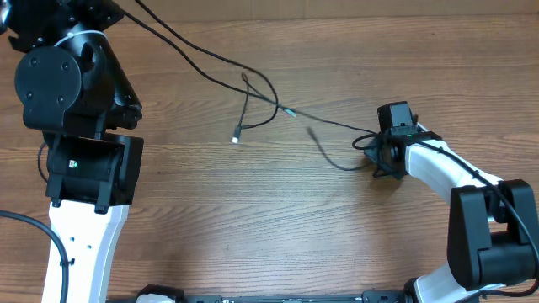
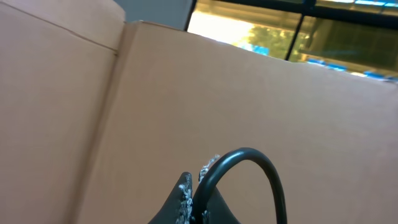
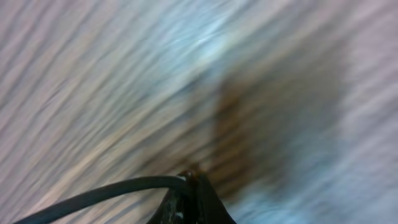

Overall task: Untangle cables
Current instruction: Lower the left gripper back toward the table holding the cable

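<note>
Cables (image 1: 261, 101) pinched on both sides: right gripper (image 1: 381, 156) clamped shut on one strand, left gripper (image 2: 194, 182) clamped on another. Knot (image 1: 253, 93) off to right gripper's left, looks nearer it, strands running roughly left-right. Probably a sideways pull next.

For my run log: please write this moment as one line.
left gripper: shut on cable | right gripper: shut on cable, near table | cables: crossed mid-table
</note>
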Robot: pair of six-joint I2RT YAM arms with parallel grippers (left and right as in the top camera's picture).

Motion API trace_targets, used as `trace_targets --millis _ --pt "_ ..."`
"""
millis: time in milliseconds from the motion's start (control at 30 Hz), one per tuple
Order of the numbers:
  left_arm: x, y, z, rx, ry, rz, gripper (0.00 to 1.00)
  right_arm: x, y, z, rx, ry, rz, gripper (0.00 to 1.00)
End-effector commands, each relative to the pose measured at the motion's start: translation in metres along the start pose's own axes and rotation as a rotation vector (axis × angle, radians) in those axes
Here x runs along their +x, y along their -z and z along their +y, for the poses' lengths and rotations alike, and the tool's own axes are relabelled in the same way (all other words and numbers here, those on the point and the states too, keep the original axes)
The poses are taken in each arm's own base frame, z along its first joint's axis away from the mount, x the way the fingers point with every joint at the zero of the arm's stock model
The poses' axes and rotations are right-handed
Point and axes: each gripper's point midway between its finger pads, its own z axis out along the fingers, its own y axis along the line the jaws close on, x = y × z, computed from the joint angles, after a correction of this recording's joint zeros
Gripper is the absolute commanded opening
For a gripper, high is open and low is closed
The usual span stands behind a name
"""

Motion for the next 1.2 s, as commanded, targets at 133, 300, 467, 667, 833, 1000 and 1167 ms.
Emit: trace_targets --millis 133,300,467,667,833,1000,1167 --pt "-0.023 0.003 0.019 -0.093 -0.097 -0.043 0.04 -0.012 -0.026 -0.085 0.253 -0.184 -0.022 0.04" --pt "-0.022 0.003 0.020 -0.096 -0.156 -0.040 0.04 -0.021 -0.029 -0.100 0.241 -0.273 0.012 0.04" --pt "-0.018 -0.003 0.032 -0.131 -0.199 -0.029 0.04 -0.019 -0.033 -0.111 0.237 -0.314 0.036 0.04" --pt "0.006 -0.014 0.057 -0.199 -0.247 0.050 0.04 -0.017 -0.035 -0.111 0.218 -0.328 0.046 0.05" --pt "0.049 -0.015 0.073 -0.242 -0.188 0.190 0.04 -0.015 -0.037 -0.100 0.165 -0.336 0.072 0.05" --pt "0.124 -0.004 0.068 -0.188 -0.104 0.458 0.04 -0.016 -0.037 -0.100 0.164 -0.337 0.071 0.04" --pt "0.207 0.023 0.068 -0.175 -0.063 0.777 0.04 -0.012 -0.038 -0.093 0.129 -0.341 0.099 0.04"
